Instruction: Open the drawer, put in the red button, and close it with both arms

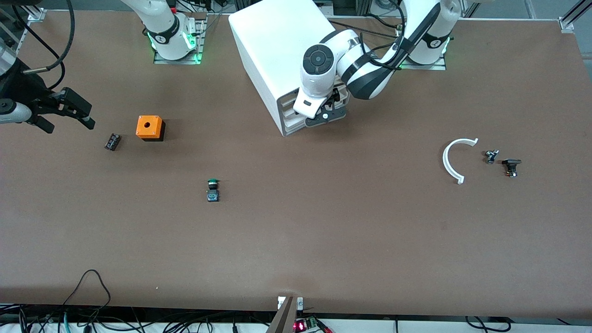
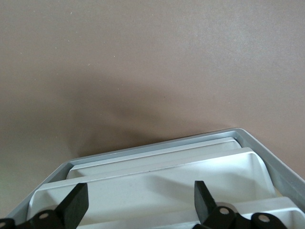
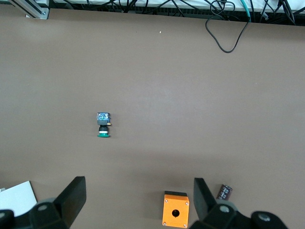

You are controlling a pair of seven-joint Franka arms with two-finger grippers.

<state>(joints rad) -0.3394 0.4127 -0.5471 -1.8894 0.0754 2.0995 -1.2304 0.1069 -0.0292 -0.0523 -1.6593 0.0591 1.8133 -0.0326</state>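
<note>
Currently, left gripper (image 1: 326,115) is positioning at the cabinet (image 1: 277,51) front, jaws apart over the drawer (image 2: 157,183). Right gripper (image 1: 69,111) is waiting, jaws apart, at 9 o'clock from the orange box (image 1: 150,127). Red button is not visible.

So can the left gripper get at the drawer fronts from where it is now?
Probably yes. The left gripper hangs open right at the cabinet front, its fingers over the stacked white drawers, with nothing between them.
</note>
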